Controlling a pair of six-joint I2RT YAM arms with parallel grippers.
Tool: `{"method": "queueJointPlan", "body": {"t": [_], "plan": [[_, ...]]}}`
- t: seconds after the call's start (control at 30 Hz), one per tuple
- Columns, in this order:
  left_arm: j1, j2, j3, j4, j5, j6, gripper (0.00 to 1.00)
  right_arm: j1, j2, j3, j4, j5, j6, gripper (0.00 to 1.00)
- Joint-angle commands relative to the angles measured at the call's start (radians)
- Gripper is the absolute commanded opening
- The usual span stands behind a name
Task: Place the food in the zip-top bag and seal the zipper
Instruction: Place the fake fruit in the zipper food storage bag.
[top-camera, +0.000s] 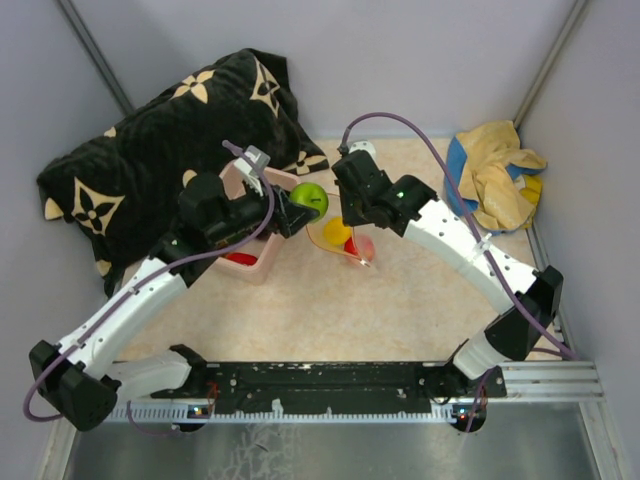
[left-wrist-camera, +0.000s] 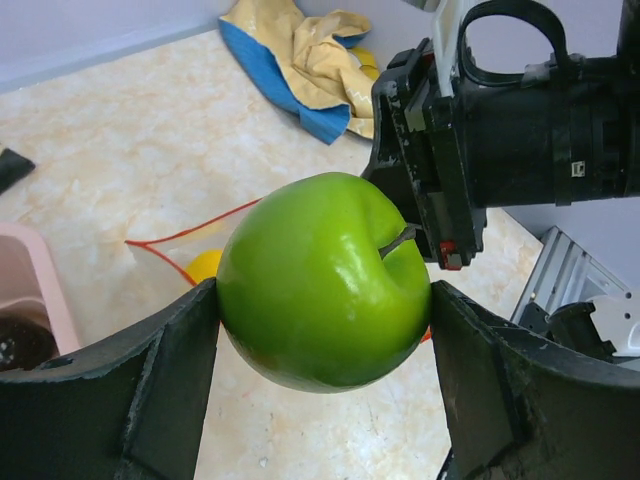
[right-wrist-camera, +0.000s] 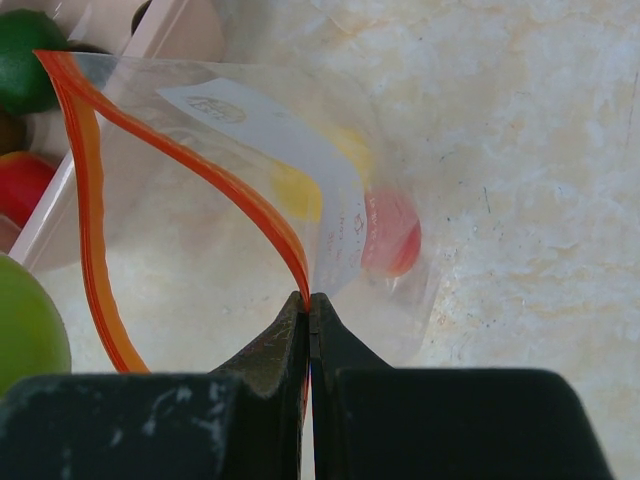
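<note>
A glossy green apple (left-wrist-camera: 325, 280), one piece of the food, is clamped between the fingers of my left gripper (top-camera: 300, 206), held above the table beside the bag's mouth. My right gripper (right-wrist-camera: 309, 300) is shut on the orange-red zipper (right-wrist-camera: 200, 170) and lifts one lip, so the zip-top bag (right-wrist-camera: 200, 260) gapes open. Inside the bag lie a yellow piece (right-wrist-camera: 297, 190) and a red piece (right-wrist-camera: 392, 235). In the top view the bag (top-camera: 345, 245) sits just below the apple (top-camera: 309, 198). More food, red (right-wrist-camera: 22, 185) and green (right-wrist-camera: 25, 60), rests in the pink tub (right-wrist-camera: 170, 30).
The pink tub (top-camera: 262, 262) stands left of the bag, partly under my left arm. A black cushion with cream flowers (top-camera: 150, 140) fills the back left. A crumpled yellow and blue cloth (top-camera: 495, 175) lies at the back right. Grey walls close in three sides.
</note>
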Motion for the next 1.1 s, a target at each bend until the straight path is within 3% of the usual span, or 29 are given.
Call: {"method": "queueJointPlan", "body": {"t": [0.0,0.3,0.53,0.63,0.83,1.07], "plan": [[-0.039,0.028,-0.011,0.115,0.025,0.004,0.51,-0.006,-0.023,0.038,0.033,-0.010,0.014,0.00],[-0.076,0.100,-0.030,0.091,-0.059,0.058,0.51,-0.005,-0.050,0.032,0.038,-0.020,0.030,0.00],[-0.125,0.165,-0.001,0.051,-0.137,0.098,0.59,-0.005,-0.062,0.019,0.049,-0.027,0.036,0.00],[-0.128,0.189,0.017,0.016,-0.196,0.093,0.65,-0.005,-0.062,0.019,0.053,-0.034,0.037,0.00],[-0.130,0.184,0.047,-0.024,-0.208,0.081,0.89,-0.005,-0.068,0.012,0.056,-0.032,0.040,0.00],[-0.129,0.141,0.074,-0.093,-0.277,0.061,0.98,-0.005,-0.071,-0.001,0.067,-0.039,0.043,0.00]]}}
